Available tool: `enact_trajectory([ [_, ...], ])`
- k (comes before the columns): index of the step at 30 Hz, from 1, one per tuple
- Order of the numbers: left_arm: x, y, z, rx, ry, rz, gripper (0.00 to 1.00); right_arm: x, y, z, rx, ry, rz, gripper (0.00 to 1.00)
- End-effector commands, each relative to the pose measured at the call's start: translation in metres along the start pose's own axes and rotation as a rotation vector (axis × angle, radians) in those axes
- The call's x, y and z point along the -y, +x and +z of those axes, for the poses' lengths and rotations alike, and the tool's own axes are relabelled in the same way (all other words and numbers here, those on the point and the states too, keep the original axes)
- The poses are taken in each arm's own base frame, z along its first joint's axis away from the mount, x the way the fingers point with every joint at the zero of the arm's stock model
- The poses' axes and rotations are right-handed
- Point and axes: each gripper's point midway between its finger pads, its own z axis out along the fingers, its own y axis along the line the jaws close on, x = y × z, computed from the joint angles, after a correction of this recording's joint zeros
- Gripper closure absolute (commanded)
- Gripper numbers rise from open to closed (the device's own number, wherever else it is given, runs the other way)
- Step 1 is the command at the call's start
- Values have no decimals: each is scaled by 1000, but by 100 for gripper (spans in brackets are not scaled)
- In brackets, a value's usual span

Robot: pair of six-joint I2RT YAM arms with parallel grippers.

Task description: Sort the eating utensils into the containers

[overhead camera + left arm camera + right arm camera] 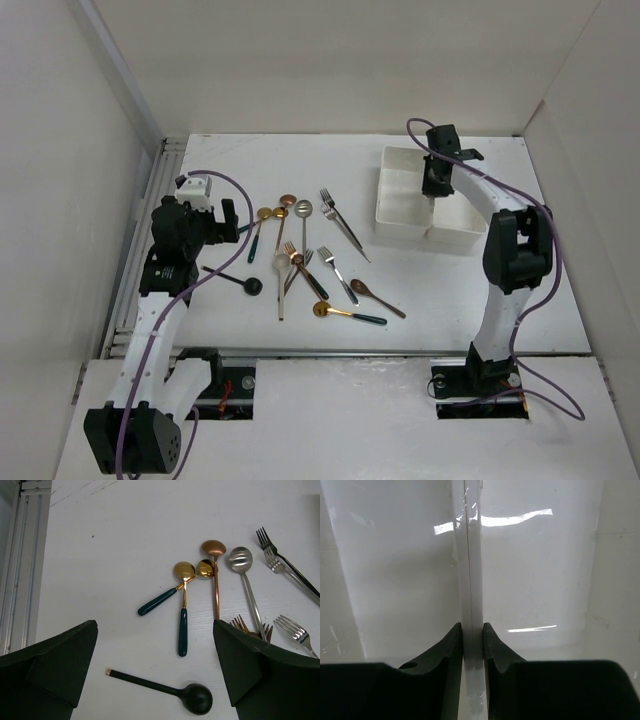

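Note:
The eating utensils (305,262) lie scattered on the white table between the arms. My left gripper (232,222) is open and empty above their left side. In the left wrist view its jaws (154,630) stand wide apart over a black spoon (165,690), with two gold spoons with green handles (183,630), a copper spoon (216,580), a silver slotted spoon (245,575) and forks (285,565) beyond. The two joined white containers (400,152) stand at the back right; both look empty. My right gripper (437,185) is shut on the wall between them (470,555), fingers (451,640) on either side.
A metal rail (22,570) runs along the table's left edge. White enclosure walls stand on the left, back and right. A wood-brown spoon (375,297) and a gold spoon with a dark handle (345,314) lie nearest the table's front edge.

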Motion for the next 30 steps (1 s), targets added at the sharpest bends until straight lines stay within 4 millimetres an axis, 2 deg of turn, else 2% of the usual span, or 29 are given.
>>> enact_trajectory([
  [1, -1, -10, -3, 45, 0, -11, 0, 18, -10, 11, 31, 44, 1, 100],
  [3, -1, -10, -3, 45, 0, -11, 0, 14, -8, 14, 38, 10, -51, 100],
  [4, -1, -5, -2, 34, 0, -12, 0, 13, -15, 9, 63, -4, -72, 100],
  [8, -1, -7, -2, 43, 0, -11, 0, 12, -21, 6, 87, -33, -195, 100],
  [12, -2, -7, 0, 45, 0, -11, 0, 10, -13, 9, 65, -52, -222, 100],
  [16, -2, -7, 0, 45, 0, -2, 0, 8, -17, 6, 81, -66, -210, 98],
  [17, -2, -7, 0, 45, 0, -2, 0, 7, -17, 5, 81, -66, -200, 93],
  [18, -2, -7, 0, 45, 0, -2, 0, 8, -14, 5, 68, -65, -203, 75],
  [20, -4, -7, 0, 45, -10, -2, 0, 8, -25, -6, 103, -70, -185, 57],
  [21, -4, -3, 1, 36, -10, -3, 0, 8, -31, -15, 120, -73, -169, 43],
  [23, -4, -3, 1, 36, -10, 6, 0, 15, -53, -45, 197, -52, -125, 33],
  [24, -4, -3, 1, 36, -10, 6, 0, 18, -71, -63, 247, -44, -102, 28],
  [25, -4, -3, 1, 36, -10, 6, 0, 23, -80, -88, 279, -40, -73, 28],
  [26, -4, -3, 1, 36, -10, 6, 0, 25, -89, -105, 310, -46, -56, 19],
  [27, -4, -3, 1, 36, -10, 6, 0, 21, -99, -127, 353, -64, -54, 17],
  [28, -4, 1, 1, 27, -10, 5, 0, 20, -103, -156, 400, -85, -41, 0],
  [29, -4, 1, 1, 27, -10, 5, 0, 14, -103, -171, 420, -103, -49, 0],
  [30, -4, 6, 2, 18, -10, 4, 0, 7, -95, -178, 420, -121, -65, 0],
])
